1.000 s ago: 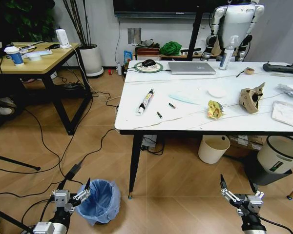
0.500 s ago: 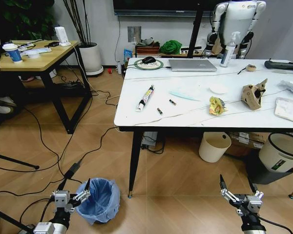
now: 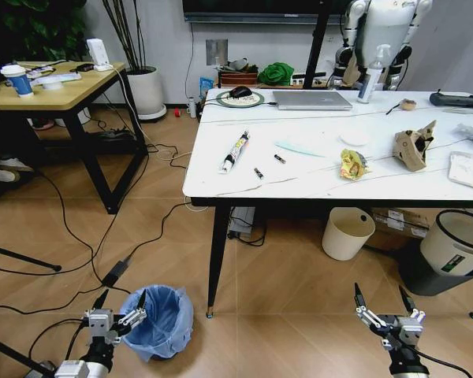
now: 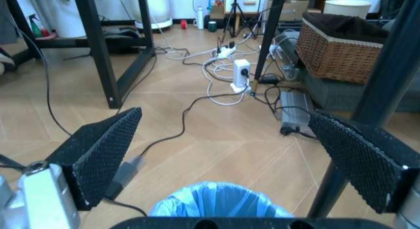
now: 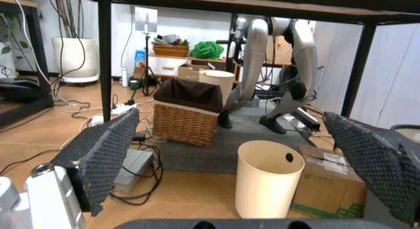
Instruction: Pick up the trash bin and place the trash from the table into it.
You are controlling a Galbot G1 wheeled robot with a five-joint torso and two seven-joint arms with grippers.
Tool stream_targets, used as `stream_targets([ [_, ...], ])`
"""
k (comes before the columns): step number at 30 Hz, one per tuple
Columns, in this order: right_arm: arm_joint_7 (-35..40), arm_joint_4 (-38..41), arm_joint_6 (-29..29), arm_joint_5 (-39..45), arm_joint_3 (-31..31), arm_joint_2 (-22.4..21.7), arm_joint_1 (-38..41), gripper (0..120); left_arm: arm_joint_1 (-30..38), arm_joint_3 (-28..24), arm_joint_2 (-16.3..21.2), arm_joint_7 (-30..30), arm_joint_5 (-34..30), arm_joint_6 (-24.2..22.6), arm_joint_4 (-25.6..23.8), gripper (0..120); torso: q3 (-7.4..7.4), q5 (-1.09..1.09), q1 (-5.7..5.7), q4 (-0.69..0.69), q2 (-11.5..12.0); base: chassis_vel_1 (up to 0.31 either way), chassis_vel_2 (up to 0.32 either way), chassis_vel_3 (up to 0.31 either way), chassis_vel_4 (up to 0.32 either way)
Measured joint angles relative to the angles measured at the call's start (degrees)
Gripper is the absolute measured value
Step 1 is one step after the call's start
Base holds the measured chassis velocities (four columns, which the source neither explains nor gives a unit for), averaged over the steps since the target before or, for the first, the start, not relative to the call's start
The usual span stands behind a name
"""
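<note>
The trash bin point(image 3: 162, 321) with its light-blue liner stands on the floor left of the table leg; its rim point(image 4: 220, 204) shows low in the left wrist view. My left gripper point(image 3: 120, 303) hovers open at the bin's left rim, one finger point(image 4: 102, 150) on each side of that view. The white marble table point(image 3: 221, 183) carries trash: a yellow wrapper point(image 3: 351, 164), a brown cardboard piece point(image 3: 414, 146), white paper point(image 3: 467, 168) and a white disc point(image 3: 354, 138). My right gripper point(image 3: 382, 303) stands open low over the floor, under the table's right part.
A cream bin point(image 3: 347, 232) point(image 5: 268, 177) and a white black-rimmed bin point(image 3: 455, 242) stand under the table. A wicker basket point(image 5: 190, 111) and a cardboard box point(image 5: 331, 189) sit behind. Cables point(image 3: 87, 260) trail across the floor. A wooden desk point(image 3: 55, 87) stands left.
The whole head view has shifted, with the table sliding up and right, so the camera moved. Both grippers keep the same pose and stay open.
</note>
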State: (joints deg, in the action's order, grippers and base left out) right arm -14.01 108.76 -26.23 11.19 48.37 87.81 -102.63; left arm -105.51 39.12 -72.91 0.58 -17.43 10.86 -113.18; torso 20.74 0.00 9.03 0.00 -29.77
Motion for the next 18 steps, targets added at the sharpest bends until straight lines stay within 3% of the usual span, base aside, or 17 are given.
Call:
stream_targets([
  [18, 0.0, -0.5, -0.3, -0.7, -0.3, 0.6, 0.2, 100, 0.5, 0.4, 0.4, 0.1, -0.2, 0.4, 1.7, 100, -2.68, 0.00, -1.44, 0.00, 4.1, 0.000, 0.000, 0.000, 0.000],
])
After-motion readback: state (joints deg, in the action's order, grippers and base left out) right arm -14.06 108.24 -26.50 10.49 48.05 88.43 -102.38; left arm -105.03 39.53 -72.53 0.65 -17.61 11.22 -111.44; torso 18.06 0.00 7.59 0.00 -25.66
